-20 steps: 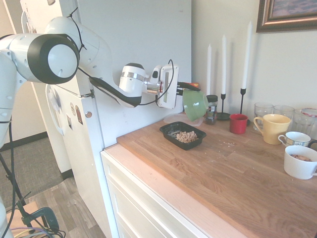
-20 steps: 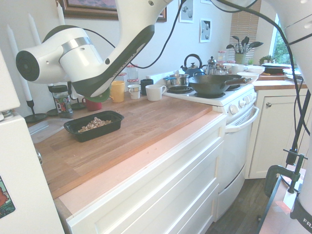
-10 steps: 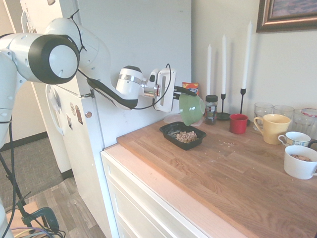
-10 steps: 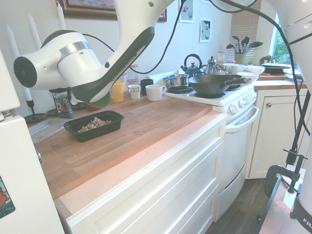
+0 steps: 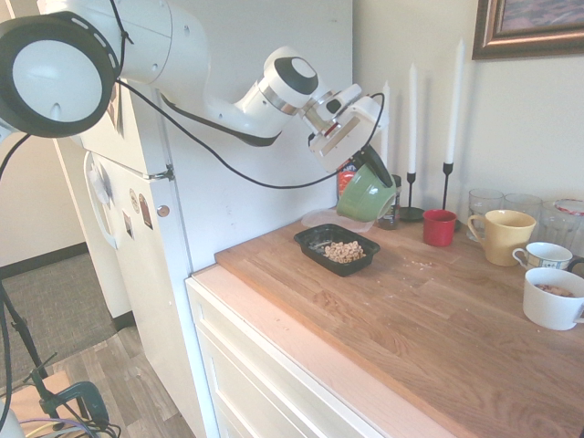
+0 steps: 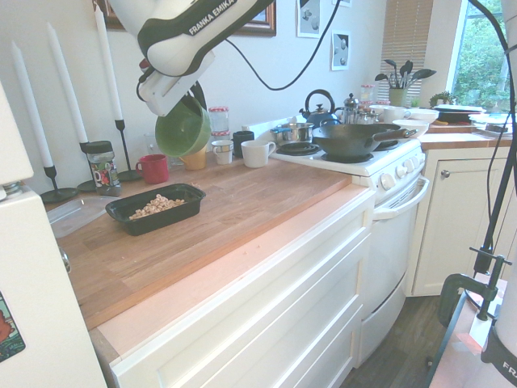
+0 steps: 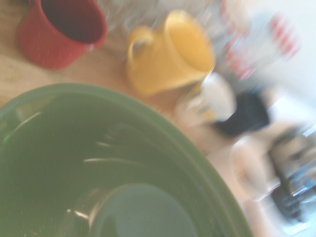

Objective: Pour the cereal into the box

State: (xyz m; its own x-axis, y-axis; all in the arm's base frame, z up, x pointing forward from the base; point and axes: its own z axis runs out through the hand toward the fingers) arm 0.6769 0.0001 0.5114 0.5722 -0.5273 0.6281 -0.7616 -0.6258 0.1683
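Claw (image 5: 354,162) clamping green bowl (image 5: 366,194), tilted, apparently emptied; cereal (image 5: 344,251) lying in box (image 5: 315,257); pouring seemingly finishing, next move calling for setting bowl upright on surface (image 5: 392,319).

Wooden counter (image 5: 411,333) bears black box (image 5: 337,250), red mug (image 5: 439,228), yellow mug (image 5: 505,237), white mug (image 5: 553,298).

pale wall (image 5: 411,27) | white fridge (image 5: 265,173) | wooden counter (image 5: 411,310) | window (image 6: 478,61), seemingly daylit | patterned-looking grey floor (image 5: 55,310)
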